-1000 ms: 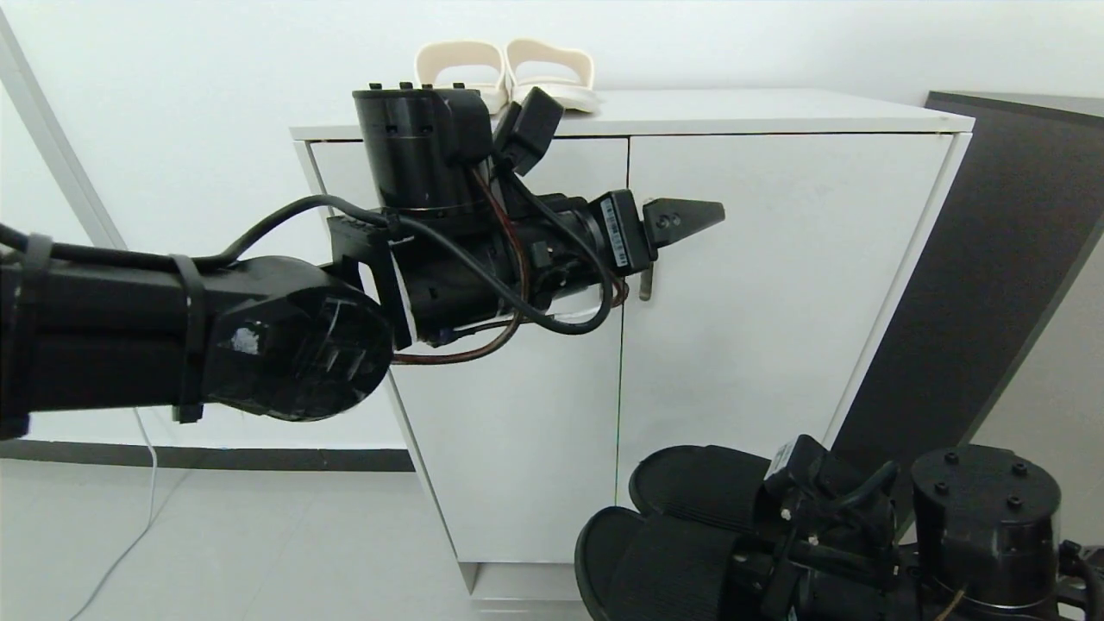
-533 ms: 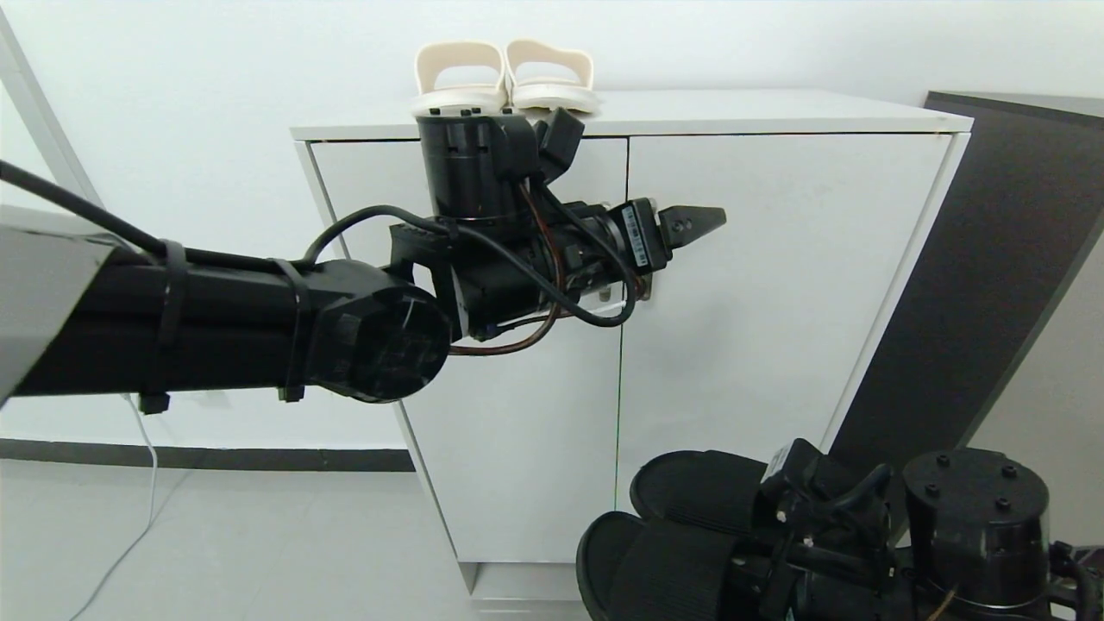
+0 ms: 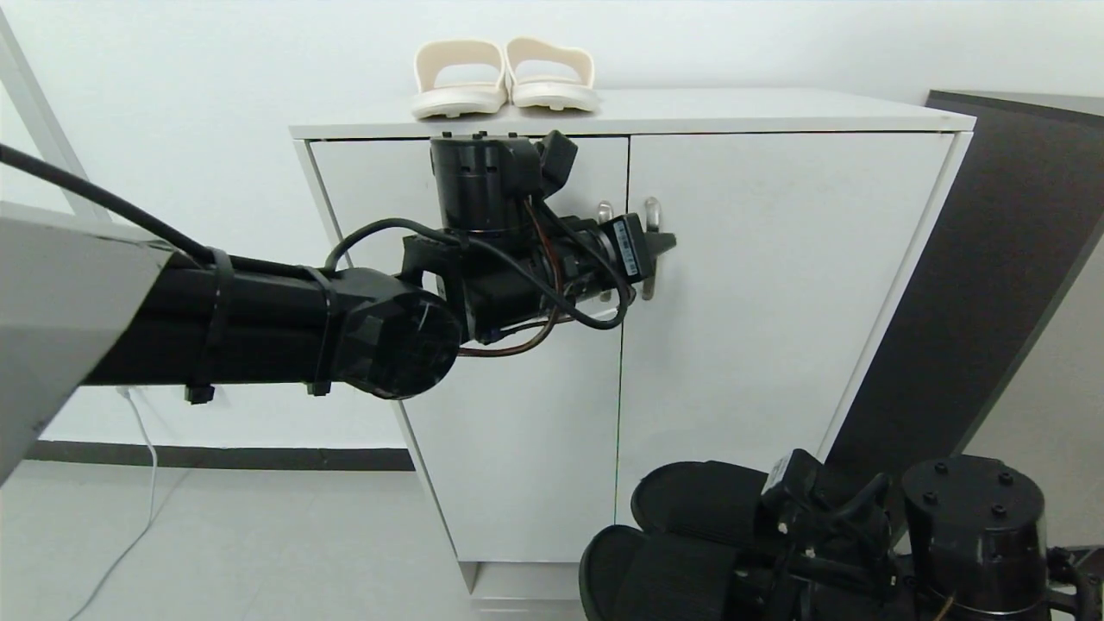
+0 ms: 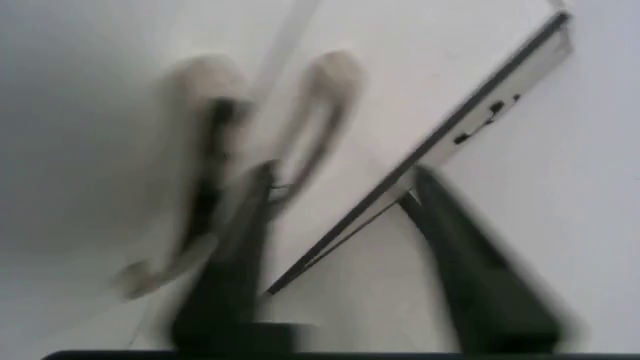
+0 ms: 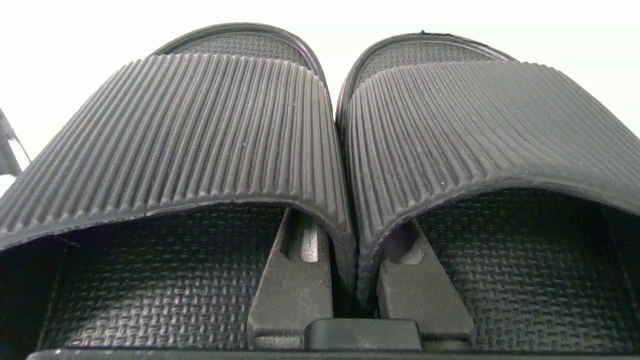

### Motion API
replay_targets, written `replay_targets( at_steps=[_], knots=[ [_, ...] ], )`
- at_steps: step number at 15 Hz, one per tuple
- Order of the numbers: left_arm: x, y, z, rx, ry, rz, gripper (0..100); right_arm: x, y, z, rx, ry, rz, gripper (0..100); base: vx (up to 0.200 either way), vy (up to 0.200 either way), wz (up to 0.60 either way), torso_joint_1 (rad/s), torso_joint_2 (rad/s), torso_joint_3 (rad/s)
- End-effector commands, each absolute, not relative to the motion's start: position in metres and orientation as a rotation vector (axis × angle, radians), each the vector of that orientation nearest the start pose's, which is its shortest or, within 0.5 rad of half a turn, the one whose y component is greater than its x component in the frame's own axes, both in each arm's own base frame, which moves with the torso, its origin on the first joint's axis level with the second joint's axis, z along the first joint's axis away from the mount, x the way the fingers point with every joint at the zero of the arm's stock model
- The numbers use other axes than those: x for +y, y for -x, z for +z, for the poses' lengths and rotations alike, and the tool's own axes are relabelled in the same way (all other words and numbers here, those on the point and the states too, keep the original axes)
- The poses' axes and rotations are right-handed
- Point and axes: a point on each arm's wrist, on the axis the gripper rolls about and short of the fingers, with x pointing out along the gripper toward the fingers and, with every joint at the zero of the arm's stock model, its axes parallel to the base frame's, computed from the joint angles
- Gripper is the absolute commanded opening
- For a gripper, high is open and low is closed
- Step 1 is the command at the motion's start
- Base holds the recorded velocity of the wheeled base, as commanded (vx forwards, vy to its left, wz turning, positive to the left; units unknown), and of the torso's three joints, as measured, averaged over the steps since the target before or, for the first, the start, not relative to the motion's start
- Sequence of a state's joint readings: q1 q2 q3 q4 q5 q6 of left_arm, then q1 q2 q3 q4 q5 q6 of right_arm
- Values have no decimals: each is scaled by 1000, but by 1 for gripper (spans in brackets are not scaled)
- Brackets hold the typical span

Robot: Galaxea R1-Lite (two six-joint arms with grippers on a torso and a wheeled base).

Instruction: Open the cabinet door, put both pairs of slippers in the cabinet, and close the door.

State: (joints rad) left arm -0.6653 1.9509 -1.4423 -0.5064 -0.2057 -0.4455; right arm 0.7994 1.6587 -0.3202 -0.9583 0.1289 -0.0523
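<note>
1. Reach is closing: my left claw (image 3: 660, 250) is moving forward and to the right and settling at the two handles (image 3: 652, 214) by the centre seam of the cabinet (image 3: 776, 302), fingers closing.
2. Both doors are staying shut, so I am judging this as lining up the opening grip; whether a finger is touching a handle, I cannot tell.
3. My right claw (image 5: 350, 240) is pinching the black slippers (image 3: 690, 517) by their inner sides, hanging low before the right door's bottom corner. The white slippers (image 3: 504, 78) are sitting on the cabinet top, toward its left end.
4. A swinging right door is likely heading for those black slippers. The dark panel (image 3: 992, 259) is crowding the cabinet's right edge, while open floor (image 3: 216, 535) is lying off its left.
</note>
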Motion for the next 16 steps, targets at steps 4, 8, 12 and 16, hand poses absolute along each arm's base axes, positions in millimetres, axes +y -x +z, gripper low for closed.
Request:
replay_targets(
  at_steps=[4,8,12,16],
  knots=[
    [-238,-288,265,215,412,-891,0,163,-147,112,344,156,1059,0,0,0,0,0,0,0],
    [-229,-257,264,240,403,-922,0,160,-141,106,349,193,1117,0,0,0,0,0,0,0],
    [-216,-224,265,233,372,-953,0,159,-137,104,358,202,1145,0,0,0,0,0,0,0],
    [-202,-237,267,190,415,-907,0,160,-134,104,354,205,1156,0,0,0,0,0,0,0]
  ],
)
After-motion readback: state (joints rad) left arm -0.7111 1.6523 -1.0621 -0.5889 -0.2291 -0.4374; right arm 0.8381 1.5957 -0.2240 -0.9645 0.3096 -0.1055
